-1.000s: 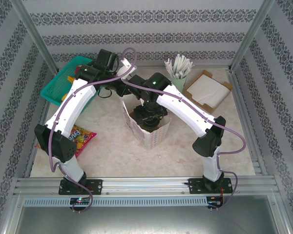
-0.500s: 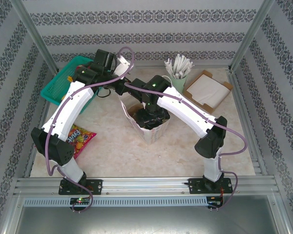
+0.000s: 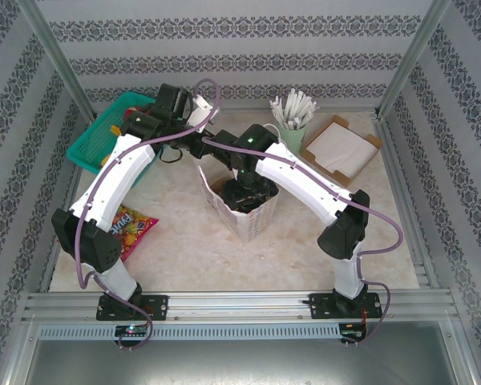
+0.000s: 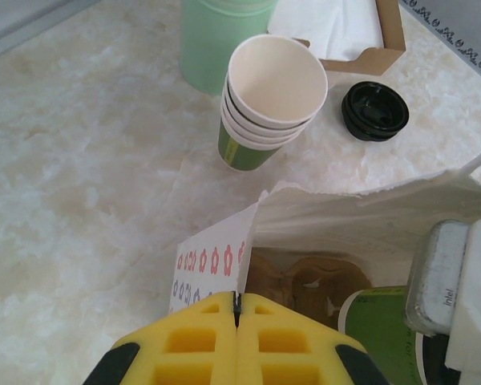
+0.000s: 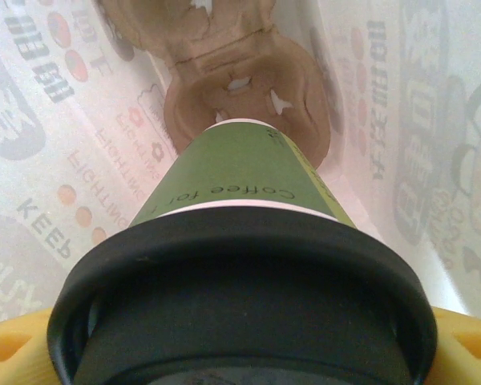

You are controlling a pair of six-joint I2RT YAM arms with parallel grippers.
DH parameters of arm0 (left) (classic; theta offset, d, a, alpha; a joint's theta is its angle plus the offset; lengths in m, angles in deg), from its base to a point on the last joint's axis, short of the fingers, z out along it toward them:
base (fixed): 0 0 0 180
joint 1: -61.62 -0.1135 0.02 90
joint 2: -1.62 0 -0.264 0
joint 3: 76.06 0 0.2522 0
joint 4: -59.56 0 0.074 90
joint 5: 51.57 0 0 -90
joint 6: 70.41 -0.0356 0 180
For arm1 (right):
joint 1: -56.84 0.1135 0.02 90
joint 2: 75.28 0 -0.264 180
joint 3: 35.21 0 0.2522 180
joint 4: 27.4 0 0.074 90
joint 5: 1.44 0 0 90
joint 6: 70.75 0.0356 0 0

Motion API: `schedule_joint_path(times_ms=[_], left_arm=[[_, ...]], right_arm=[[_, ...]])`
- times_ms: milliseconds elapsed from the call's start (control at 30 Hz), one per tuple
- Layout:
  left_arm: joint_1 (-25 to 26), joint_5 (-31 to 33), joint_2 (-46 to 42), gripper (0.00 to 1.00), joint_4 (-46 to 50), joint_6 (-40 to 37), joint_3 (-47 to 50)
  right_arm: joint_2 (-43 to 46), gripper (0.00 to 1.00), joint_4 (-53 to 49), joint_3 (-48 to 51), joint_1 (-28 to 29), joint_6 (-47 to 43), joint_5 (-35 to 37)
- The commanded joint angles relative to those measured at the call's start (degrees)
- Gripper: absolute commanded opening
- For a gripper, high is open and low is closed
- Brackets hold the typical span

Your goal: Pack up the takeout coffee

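"Coffee for" runs in dark letters along the green side of the takeout coffee (image 5: 248, 180), and the line curves out of sight there. "KEEP" sits tilted in grey on the inner wall of the paper bag (image 5: 42, 227); the print around it can't be made out. A tiny "intel" marks the grey camera housing (image 4: 442, 281).

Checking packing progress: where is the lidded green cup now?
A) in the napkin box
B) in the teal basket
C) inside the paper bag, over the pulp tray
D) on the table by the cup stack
C: right wrist view shows the lidded green cup between the paper bag printed walls, pulp tray below.
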Motion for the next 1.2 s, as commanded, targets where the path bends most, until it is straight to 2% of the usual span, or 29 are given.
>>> schedule_joint_path(times_ms=[0,433,1167], left_arm=[[0.3,-0.8,-1.6,0.0,0.6,1.6,1.3],[0.3,-0.8,-1.6,0.0,-2.8,3.9,2.6],[0.3,-0.3,-0.8,0.0,-2.1,4.6,1.9]], right_arm=[[-0.3,0.69,-11.4,-0.5,0.7,-1.7,1.5],[-0.7,0.69,-8.9,0.6,0.6,-5.4,1.5],[-0.5,0.69,-5.1,1.3,-0.2,-6.5,3.1]])
